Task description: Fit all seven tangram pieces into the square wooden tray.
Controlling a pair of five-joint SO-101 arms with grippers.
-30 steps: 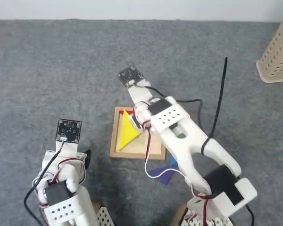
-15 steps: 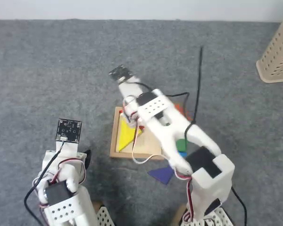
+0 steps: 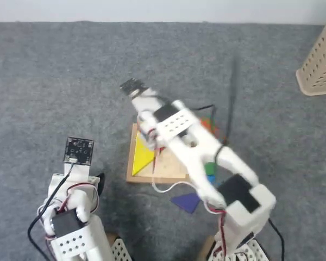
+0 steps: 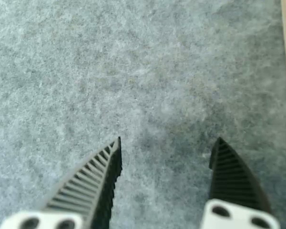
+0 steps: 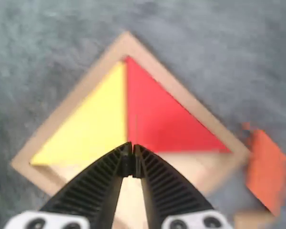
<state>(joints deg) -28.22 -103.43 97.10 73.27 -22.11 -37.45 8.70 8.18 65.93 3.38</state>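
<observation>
The square wooden tray [image 3: 146,179] sits at the middle of the grey carpet, and the right arm reaches over it. The right gripper [image 5: 132,149] has its jaws pressed together on nothing, tips poised over the tray's centre. That is where the yellow triangle [image 5: 88,129] and red triangle [image 5: 162,119] meet along a shared short edge. Probably the shut tips serve as a prod for seating pieces flush, not for a pickup. Each big triangle has its long side against the rim, the yellow one along the tray's 9 o'clock side, which leaves the remaining half bare for smaller shapes. By that reckoning two of seven are in. The loose pieces wait on the carpet near the tray: an orange piece [image 3: 206,125] at about 2 o'clock, a green piece [image 3: 209,166] and a blue piece [image 3: 211,177] near 4 o'clock, and a purple triangle [image 3: 186,202] at 5 o'clock. The left gripper [image 4: 167,143] hangs spread wide over bare carpet at the tray's 8 o'clock, seemingly parked out of the way.
</observation>
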